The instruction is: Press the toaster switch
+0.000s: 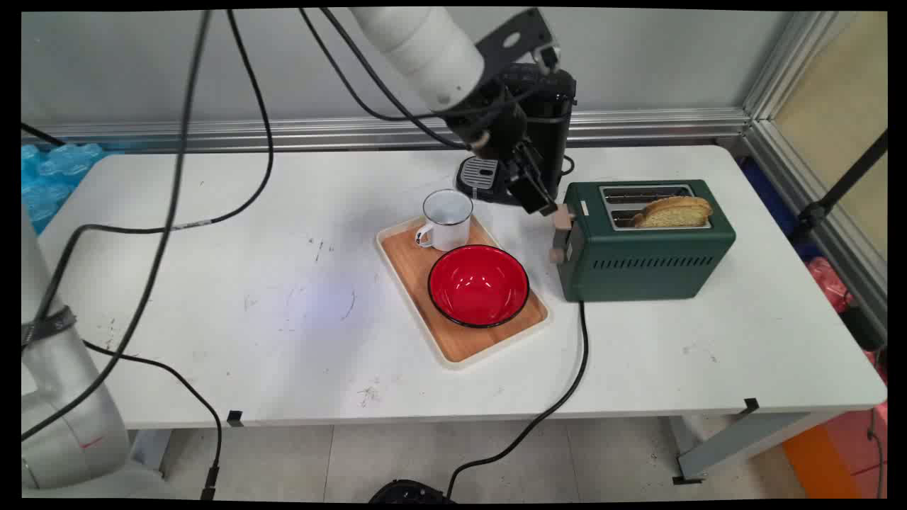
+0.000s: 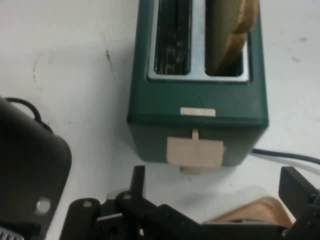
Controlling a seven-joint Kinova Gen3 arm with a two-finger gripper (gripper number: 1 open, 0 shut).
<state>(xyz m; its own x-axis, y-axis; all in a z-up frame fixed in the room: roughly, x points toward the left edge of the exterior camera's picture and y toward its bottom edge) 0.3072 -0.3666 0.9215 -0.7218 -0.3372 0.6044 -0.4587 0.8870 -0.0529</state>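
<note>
We are looking down on the white table [image 1: 212, 297], and the largest thing on it is the green toaster [image 1: 645, 248], sitting toward the right edge of the tabletop with a slice of bread [image 1: 673, 211] standing in its nearer slot. Its black power cord [image 1: 577, 368] is running off the front edge. Next in size is the wooden tray [image 1: 464, 340] near the middle of the tabletop, carrying a red bowl [image 1: 478, 285] and, behind it, a white mug [image 1: 446, 219]. A black coffee machine [image 1: 545, 134] is standing toward the back edge, partly behind the arm.

We are holding the gripper [image 2: 215, 200] just off the toaster's left end, right by the beige lever [image 2: 195, 152]. Its fingers are standing wide apart in the hand view and closing on nothing; the lever is sitting between them but clear of both.

To work this well, we judge that we should be keeping the lever centred between the fingers and pressing straight along its slot, so the light toaster is not sliding or tipping.
</note>
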